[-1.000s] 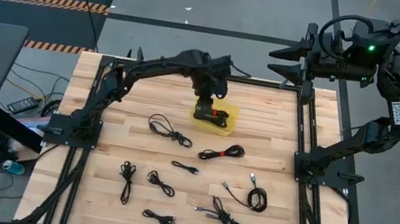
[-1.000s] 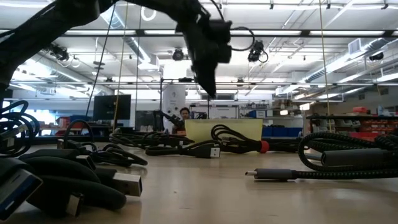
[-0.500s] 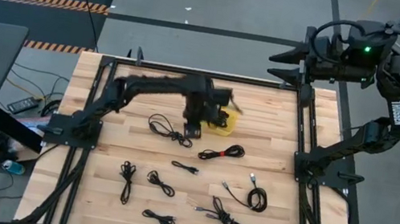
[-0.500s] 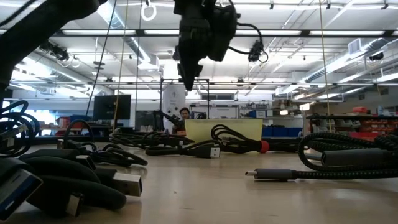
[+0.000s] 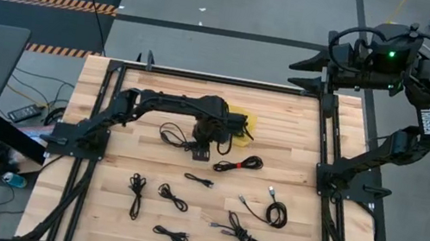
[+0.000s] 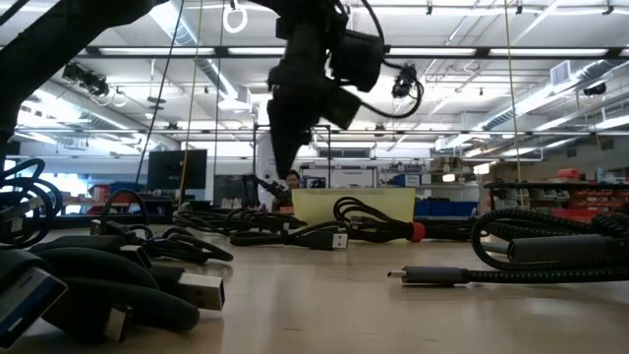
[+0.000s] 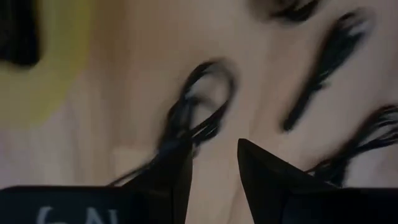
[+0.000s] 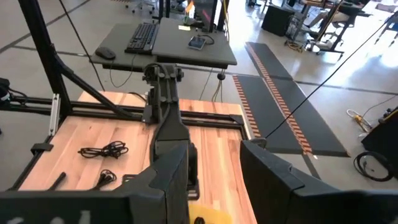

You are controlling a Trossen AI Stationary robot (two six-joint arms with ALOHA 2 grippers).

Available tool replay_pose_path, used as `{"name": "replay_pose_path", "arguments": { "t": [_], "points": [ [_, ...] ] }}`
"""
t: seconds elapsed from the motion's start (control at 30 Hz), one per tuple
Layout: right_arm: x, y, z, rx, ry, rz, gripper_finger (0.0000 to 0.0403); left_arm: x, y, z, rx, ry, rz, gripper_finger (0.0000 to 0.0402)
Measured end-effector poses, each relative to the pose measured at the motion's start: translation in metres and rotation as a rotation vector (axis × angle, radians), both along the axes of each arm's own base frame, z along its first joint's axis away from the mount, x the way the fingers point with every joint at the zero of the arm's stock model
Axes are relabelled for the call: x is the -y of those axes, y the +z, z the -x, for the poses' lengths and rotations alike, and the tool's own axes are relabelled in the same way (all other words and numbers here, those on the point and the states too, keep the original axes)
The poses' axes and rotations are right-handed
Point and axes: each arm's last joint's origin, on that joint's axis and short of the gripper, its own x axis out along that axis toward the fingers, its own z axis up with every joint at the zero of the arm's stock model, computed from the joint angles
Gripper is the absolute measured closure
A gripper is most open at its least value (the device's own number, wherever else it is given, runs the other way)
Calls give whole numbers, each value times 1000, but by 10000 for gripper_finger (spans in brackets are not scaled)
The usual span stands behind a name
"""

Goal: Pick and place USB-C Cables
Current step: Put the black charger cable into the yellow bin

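Left gripper (image 5: 200, 146), fingers parted and empty, poised over a coiled USB-C cable (image 5: 177, 138) on the desk (image 5: 291, 238) beside the yellow tray (image 5: 243, 119): light, limp and springy, probably best pinched across its bunched strands

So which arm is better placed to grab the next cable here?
Left. The left gripper hangs open right beside a coiled cable near the yellow tray, while the right gripper is parked beyond the table's far edge.

Two dark jointed arms; right arm (image 5: 418, 102) bears white lettering (green light).
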Motion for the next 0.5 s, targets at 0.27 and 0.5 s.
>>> {"name": "replay_pose_path", "arguments": {
  "t": [0.27,0.5],
  "points": [
    [0,-3,1,-27,0,-8,251,-5,1,7,-71,84,-21,269],
    [-1,-7,3,-78,3,-14,251,11,1,3,-54,68,-45,269]
  ]
}}
